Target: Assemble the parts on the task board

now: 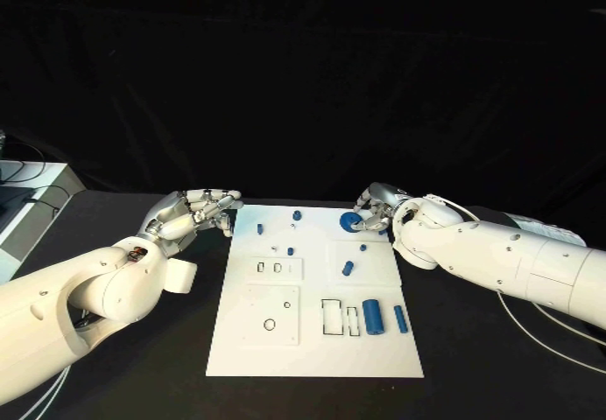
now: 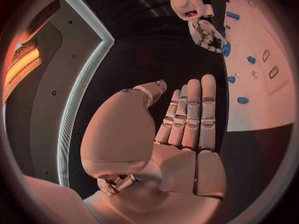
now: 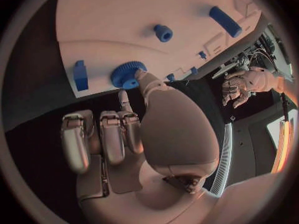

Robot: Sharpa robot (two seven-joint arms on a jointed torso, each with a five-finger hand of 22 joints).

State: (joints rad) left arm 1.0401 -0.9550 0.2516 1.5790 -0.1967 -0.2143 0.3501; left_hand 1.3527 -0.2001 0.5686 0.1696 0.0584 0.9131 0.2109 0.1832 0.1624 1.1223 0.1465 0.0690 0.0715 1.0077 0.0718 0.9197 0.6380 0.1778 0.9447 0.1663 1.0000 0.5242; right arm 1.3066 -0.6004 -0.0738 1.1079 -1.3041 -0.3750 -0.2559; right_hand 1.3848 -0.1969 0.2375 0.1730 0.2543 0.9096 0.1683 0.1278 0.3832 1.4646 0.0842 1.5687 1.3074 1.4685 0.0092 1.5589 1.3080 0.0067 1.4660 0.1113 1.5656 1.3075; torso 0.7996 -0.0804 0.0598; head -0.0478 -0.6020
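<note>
The white task board [image 1: 316,350] lies mid-table with several blue parts on it. A blue gear [image 1: 350,220] sits flat near its far right edge. My right hand [image 1: 382,213] is at the gear's right side. In the right wrist view the thumb tip [image 3: 144,78] and one fingertip touch the rim of the gear [image 3: 126,73], the other fingers held together behind. My left hand [image 1: 196,211] hovers beside the board's far left corner. Its fingers [image 2: 190,112] are straight and side by side, holding nothing.
Small blue pegs [image 1: 260,228] stand near the far edge, and two long blue cylinders [image 1: 373,317] lie at the board's right side beside outlined slots. A grey box [image 1: 25,197] sits at the table's far left. Black table surrounds the board.
</note>
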